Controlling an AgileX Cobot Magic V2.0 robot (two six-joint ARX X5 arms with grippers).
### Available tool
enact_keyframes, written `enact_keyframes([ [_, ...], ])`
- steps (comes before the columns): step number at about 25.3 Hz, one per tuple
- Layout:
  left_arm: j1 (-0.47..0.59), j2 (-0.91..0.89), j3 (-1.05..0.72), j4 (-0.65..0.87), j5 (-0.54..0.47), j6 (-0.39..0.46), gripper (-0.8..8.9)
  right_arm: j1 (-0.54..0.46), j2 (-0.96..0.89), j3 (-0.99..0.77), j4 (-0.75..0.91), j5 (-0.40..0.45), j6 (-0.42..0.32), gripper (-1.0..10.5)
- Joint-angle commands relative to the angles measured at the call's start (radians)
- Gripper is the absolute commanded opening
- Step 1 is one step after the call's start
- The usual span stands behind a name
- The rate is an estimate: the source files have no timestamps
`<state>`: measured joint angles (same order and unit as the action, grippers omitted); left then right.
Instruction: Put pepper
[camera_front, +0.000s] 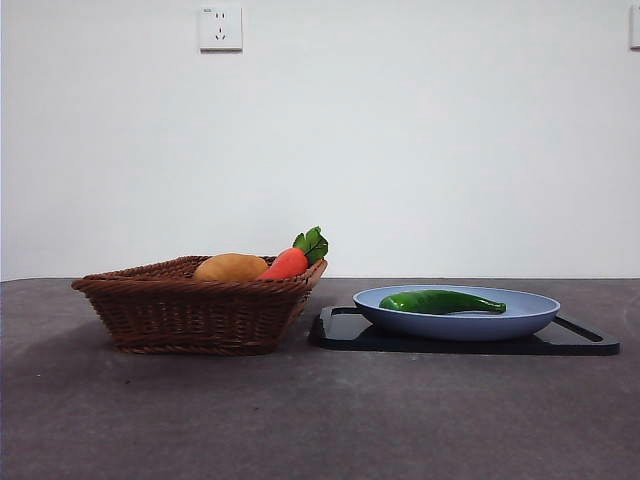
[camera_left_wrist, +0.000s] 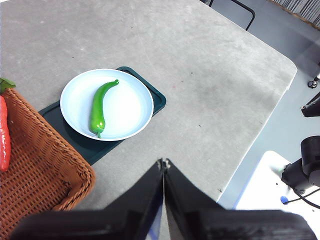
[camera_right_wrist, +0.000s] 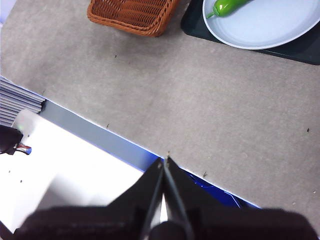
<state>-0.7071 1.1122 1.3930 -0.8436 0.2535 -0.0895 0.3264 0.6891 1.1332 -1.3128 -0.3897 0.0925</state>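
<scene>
White wall (camera_front: 400, 140) fills the background behind a grey counter (camera_front: 300, 420), with a wall socket (camera_front: 220, 28) high up, left of centre.

On the left of the counter sits a brown wicker basket (camera_front: 190, 310). Inside it lie a rounded tan potato-like item (camera_front: 231, 267) and, beside it to the right, an orange-red carrot (camera_front: 286, 263) whose green leafy top (camera_front: 312, 243) pokes above the basket's right rim.

Just to the right of the basket, a dark flat tray (camera_front: 590, 345) lies on the counter. A pale blue plate (camera_front: 520, 318) rests on the tray. The pepper (camera_front: 440, 301), glossy green, long and slightly curved, lies inside the plate, its pointed tip toward the right.

Neither arm appears in the front view, and nothing stands between the basket and the plate.

From the left wrist view, the left pincer (camera_left_wrist: 164, 162) hangs high above the counter with its two black jaws pressed together, holding nothing, well apart from the plate and pepper (camera_left_wrist: 98, 107).

From the right wrist view, the right pincer (camera_right_wrist: 165, 160) is likewise closed and empty, poised over the counter's near edge, far from the basket (camera_right_wrist: 132, 14) and the plate (camera_right_wrist: 265, 27).
</scene>
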Motion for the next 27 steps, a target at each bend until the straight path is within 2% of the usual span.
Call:
enact_keyframes([
  [1, -0.005, 0.008, 0.021, 0.013, 0.002, 0.012, 0.08, 0.004, 0.004, 0.018, 0.006, 0.002, -0.008, 0.1],
  [8, -0.005, 0.008, 0.021, 0.012, 0.002, 0.012, 0.08, 0.004, 0.004, 0.018, 0.006, 0.002, -0.008, 0.1],
  [9, -0.005, 0.008, 0.021, 0.016, -0.002, 0.039, 0.08, 0.004, 0.004, 0.018, 0.006, 0.002, -0.008, 0.1],
  [11, 0.030, 0.008, 0.021, 0.052, -0.093, 0.127, 0.08, 0.004, 0.004, 0.018, 0.006, 0.002, -0.008, 0.1],
  [13, 0.119, 0.002, 0.021, 0.139, -0.147, 0.173, 0.08, 0.004, 0.004, 0.018, 0.006, 0.002, -0.008, 0.1],
  [17, 0.339, -0.076, -0.011, 0.286, -0.095, 0.172, 0.08, 0.004, 0.004, 0.018, 0.006, 0.002, -0.008, 0.1],
  [21, 0.528, -0.253, -0.184, 0.454, -0.036, 0.169, 0.08, 0.004, 0.004, 0.018, 0.006, 0.002, -0.008, 0.1],
  [27, 0.687, -0.497, -0.505, 0.639, -0.049, 0.169, 0.08, 0.004, 0.004, 0.018, 0.006, 0.002, -0.008, 0.1],
])
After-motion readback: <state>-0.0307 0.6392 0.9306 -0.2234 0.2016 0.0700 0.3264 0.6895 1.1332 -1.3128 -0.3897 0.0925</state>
